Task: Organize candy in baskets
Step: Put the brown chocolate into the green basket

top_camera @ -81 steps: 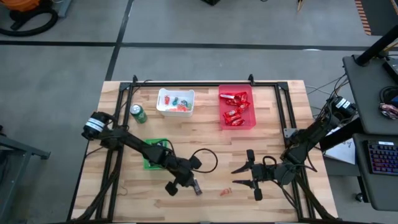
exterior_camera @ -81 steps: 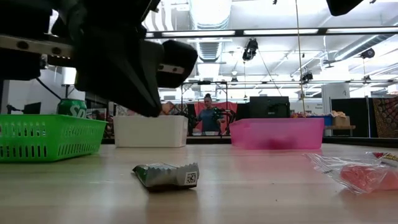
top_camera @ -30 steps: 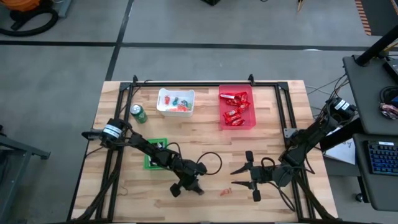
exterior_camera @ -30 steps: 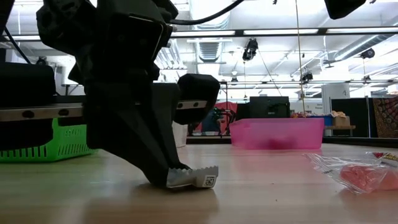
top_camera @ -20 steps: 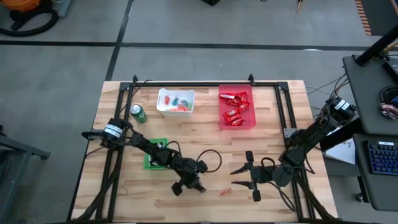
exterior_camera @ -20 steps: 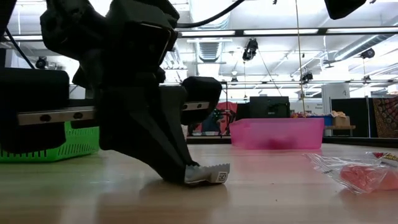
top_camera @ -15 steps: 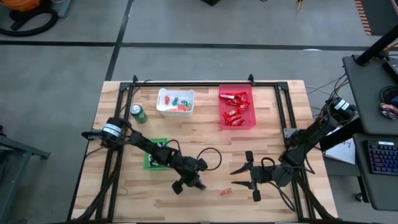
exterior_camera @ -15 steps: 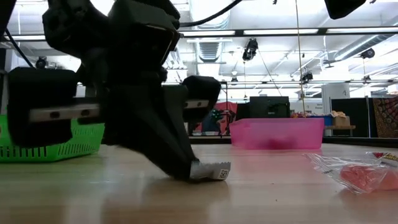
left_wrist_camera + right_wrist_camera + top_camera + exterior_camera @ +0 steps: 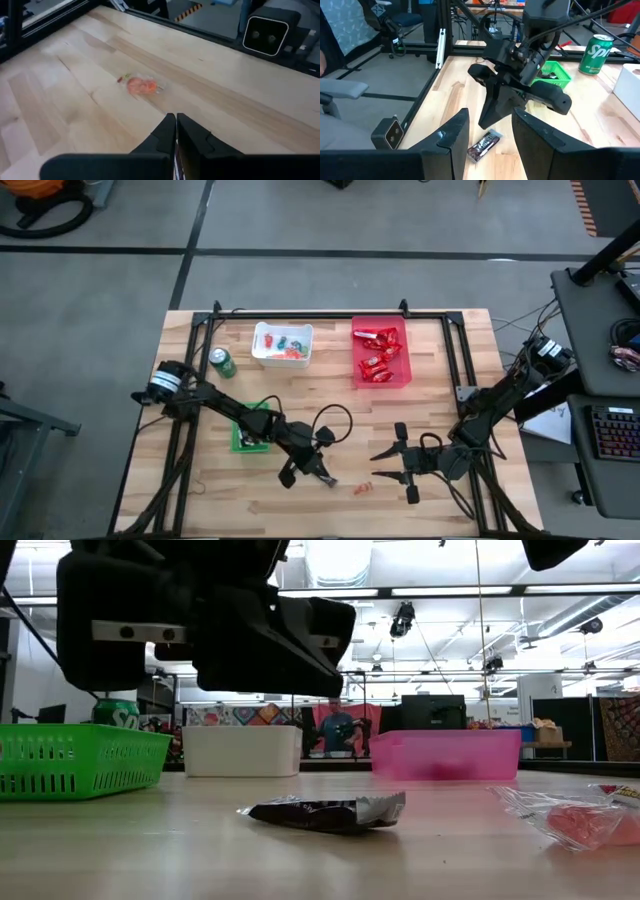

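A dark and silver mini bar (image 9: 325,812) lies flat on the wood near the table's near edge, also seen as the mini bar (image 9: 484,145). My left gripper (image 9: 315,468) hangs just above it, shut (image 9: 176,125) and holding nothing. A clear-wrapped orange candy (image 9: 362,487) lies to the bar's right. My right gripper (image 9: 392,463) waits open, right of that candy. At the far side, the white basket (image 9: 283,343) and the red basket (image 9: 380,353) hold sweets. The green basket (image 9: 248,430) is partly hidden under the left arm.
A green drink can (image 9: 221,363) stands left of the white basket. A black frame (image 9: 330,314) runs along the table's far edge and down both sides. Bare wood lies between the baskets and the grippers. A person (image 9: 335,730) shows in the room behind.
My left gripper had its shut fingers down on the mini bar's end and slid it a little toward the table's right. It has since risen clear of the bar. The bar now lies flat, showing its dark face instead of the silver one.
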